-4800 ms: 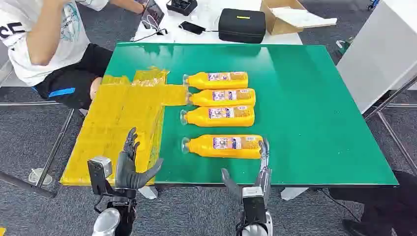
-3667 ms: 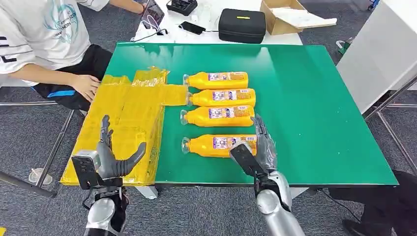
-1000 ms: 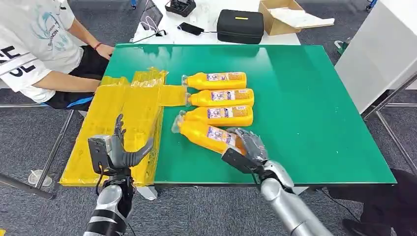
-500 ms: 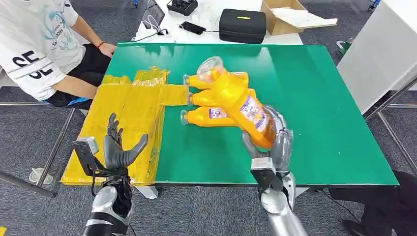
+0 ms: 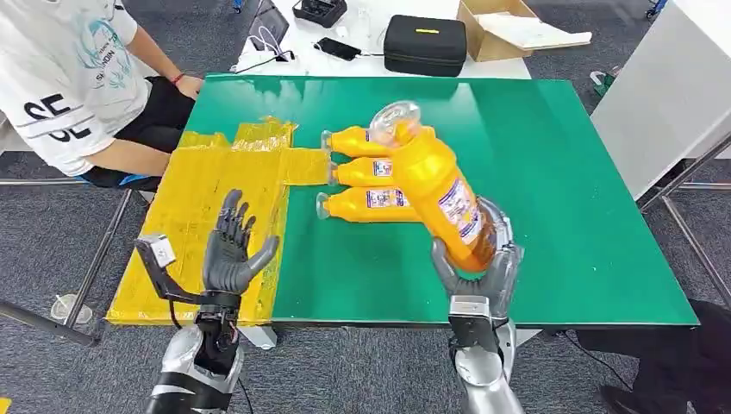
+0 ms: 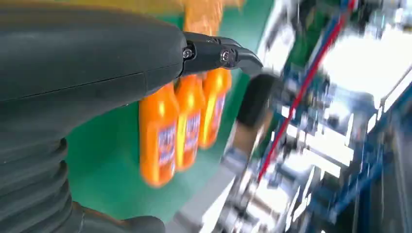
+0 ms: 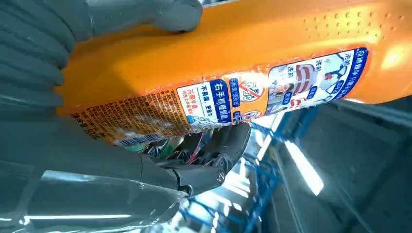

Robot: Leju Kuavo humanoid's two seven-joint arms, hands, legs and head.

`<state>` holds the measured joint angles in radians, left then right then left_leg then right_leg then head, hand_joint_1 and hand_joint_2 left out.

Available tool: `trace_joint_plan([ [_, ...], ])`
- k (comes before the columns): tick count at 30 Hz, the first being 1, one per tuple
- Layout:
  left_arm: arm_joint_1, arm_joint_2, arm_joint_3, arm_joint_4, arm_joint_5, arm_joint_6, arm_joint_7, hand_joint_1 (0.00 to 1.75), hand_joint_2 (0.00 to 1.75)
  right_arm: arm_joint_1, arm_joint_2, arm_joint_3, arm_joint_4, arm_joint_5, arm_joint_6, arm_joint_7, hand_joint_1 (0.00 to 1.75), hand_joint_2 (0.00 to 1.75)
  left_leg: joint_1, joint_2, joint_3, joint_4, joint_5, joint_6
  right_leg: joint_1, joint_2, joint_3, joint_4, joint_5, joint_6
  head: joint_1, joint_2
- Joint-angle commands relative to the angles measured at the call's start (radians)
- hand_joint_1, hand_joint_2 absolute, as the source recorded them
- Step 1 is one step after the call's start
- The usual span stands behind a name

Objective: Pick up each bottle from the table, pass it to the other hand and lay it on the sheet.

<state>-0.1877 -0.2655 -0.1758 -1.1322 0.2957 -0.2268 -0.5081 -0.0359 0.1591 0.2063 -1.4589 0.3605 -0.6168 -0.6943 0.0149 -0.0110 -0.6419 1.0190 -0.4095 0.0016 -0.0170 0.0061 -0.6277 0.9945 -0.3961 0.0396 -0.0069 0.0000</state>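
- I am seeing my right hand (image 5: 477,263) wrapping its grey fingers round the base end of one orange bottle (image 5: 435,185), lifting it clear of the table, tilted, with its clear rounded cap end pointing up and away from me.
- In the right wrist view the held bottle's (image 7: 233,63) smooth glossy plastic is showing a blue, white and orange printed label, with a patch of small raised dots on the bare part of the body; the thick grey thumb is pressing on one side and dark fingers (image 7: 204,170) are curling under the other.
- My left hand (image 5: 231,256) is holding nothing, palm raised and fingers spread apart, above the near edge of the crinkled yellow sheet (image 5: 207,216).
- Three more bottles (image 5: 371,203) are lying on their sides in a row on the shiny green table (image 5: 560,198), caps toward the sheet, partly hidden behind the lifted one.
- In the left wrist view those three (image 6: 182,128) are looking blurred, lying side by side.
- A person in a white printed shirt (image 5: 60,78) is sitting at the table's far left corner.
- A black zipped case (image 5: 424,43) and an open cardboard box (image 5: 509,30) are sitting on the white surface beyond.
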Motion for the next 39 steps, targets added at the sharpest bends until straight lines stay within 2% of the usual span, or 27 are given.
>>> trace_joint_plan([
  [1,-0.052,0.052,-0.084,0.069,-0.008,-0.068,0.012,0.00,1.75,-0.034,0.007,0.082,0.182,-0.022,-0.012,-0.004,1.75,1.75,0.000,0.002,0.003,-0.001,-0.001,0.000,0.000,0.001,0.003,-0.001,0.000,-0.001,0.000,0.000],
  [7,-0.052,0.052,-0.084,0.069,-0.008,-0.068,0.012,0.00,1.75,-0.034,0.007,0.082,0.182,-0.022,-0.012,-0.004,1.75,1.75,0.000,0.002,0.004,-0.001,-0.001,0.000,0.001,0.001,0.003,-0.001,-0.001,-0.001,0.000,0.000],
  [17,-0.041,0.062,-0.140,0.083,-0.040,-0.133,0.009,0.00,1.75,-0.049,0.004,0.187,0.255,-0.067,-0.036,-0.004,1.75,1.75,0.000,0.004,0.006,-0.002,-0.002,0.000,0.001,0.002,0.005,-0.002,-0.001,-0.002,0.000,0.000],
  [27,-0.056,0.061,-0.169,0.167,0.083,-0.289,0.061,0.00,1.75,-0.105,0.029,0.245,0.398,-0.050,-0.025,-0.004,1.75,1.75,0.000,0.003,0.004,-0.001,-0.001,0.000,0.001,0.002,0.004,-0.002,0.000,-0.002,0.000,0.000],
  [35,-0.057,0.064,-0.170,0.168,0.083,-0.288,0.061,0.00,1.75,-0.106,0.030,0.246,0.404,-0.049,-0.024,-0.004,1.75,1.75,0.000,0.002,0.004,-0.001,-0.001,0.001,0.001,0.000,0.004,-0.001,-0.001,-0.002,0.000,0.000],
  [39,-0.069,0.065,-0.191,0.192,0.097,-0.296,0.067,0.00,1.75,-0.128,0.037,0.288,0.469,-0.028,-0.043,-0.004,1.75,1.75,0.000,0.003,0.005,-0.001,-0.001,0.000,0.001,0.001,0.004,-0.001,-0.001,-0.002,0.000,0.000],
])
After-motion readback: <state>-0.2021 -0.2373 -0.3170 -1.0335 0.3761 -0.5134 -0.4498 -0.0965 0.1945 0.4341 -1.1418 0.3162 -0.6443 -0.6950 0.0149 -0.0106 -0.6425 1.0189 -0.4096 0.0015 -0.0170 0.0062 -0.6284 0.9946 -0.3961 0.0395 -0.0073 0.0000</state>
